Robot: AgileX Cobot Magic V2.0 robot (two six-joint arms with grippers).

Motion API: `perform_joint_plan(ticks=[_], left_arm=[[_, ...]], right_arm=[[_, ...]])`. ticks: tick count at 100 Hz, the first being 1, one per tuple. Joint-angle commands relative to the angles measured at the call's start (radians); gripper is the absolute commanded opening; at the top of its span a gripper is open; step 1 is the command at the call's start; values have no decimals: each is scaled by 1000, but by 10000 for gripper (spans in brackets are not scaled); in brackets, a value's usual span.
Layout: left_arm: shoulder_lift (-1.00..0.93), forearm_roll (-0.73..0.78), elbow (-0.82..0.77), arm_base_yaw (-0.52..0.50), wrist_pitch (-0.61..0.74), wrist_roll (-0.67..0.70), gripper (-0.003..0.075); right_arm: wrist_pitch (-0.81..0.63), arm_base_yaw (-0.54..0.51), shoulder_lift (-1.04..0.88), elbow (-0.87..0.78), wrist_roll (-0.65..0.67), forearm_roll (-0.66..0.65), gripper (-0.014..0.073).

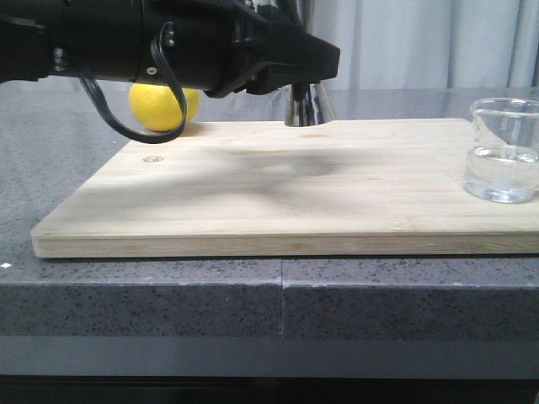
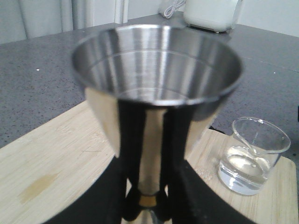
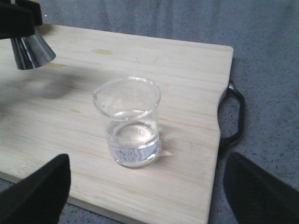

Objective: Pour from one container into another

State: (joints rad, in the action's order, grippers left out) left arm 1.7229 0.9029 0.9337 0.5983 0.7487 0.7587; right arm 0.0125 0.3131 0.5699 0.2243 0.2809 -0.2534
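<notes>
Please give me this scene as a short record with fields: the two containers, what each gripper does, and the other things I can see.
beaker: upright on the wooden board, partly filled with clear liquid, not held
jigger: upright, its cup looks empty, foot in the air above the board
left gripper: fingers closed around the jigger's narrow waist
right gripper: open, fingers still short of the beaker, not touching it
lemon: on the board's far left corner
task state: pouring not yet begun
</notes>
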Motion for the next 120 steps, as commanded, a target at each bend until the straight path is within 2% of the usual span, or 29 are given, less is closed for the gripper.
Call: perform_joint_plan(ticks=[1, 22, 72, 90, 120], left_arm=[[-55, -27, 28, 0, 78, 28, 58], [-55, 10, 28, 0, 110, 56, 58], [-55, 64, 28, 0, 110, 82, 58], [-55, 80, 28, 0, 110, 84, 58], [-55, 127, 28, 0, 110, 112, 58]], right_arm=[[-109, 1, 9, 17, -6, -18, 597], [-164, 1, 51, 17, -6, -43, 597], [-434, -3, 345, 17, -8, -66, 597], [-521, -4, 419, 21, -95, -51, 597], [-556, -38, 446, 22, -100, -31, 597]])
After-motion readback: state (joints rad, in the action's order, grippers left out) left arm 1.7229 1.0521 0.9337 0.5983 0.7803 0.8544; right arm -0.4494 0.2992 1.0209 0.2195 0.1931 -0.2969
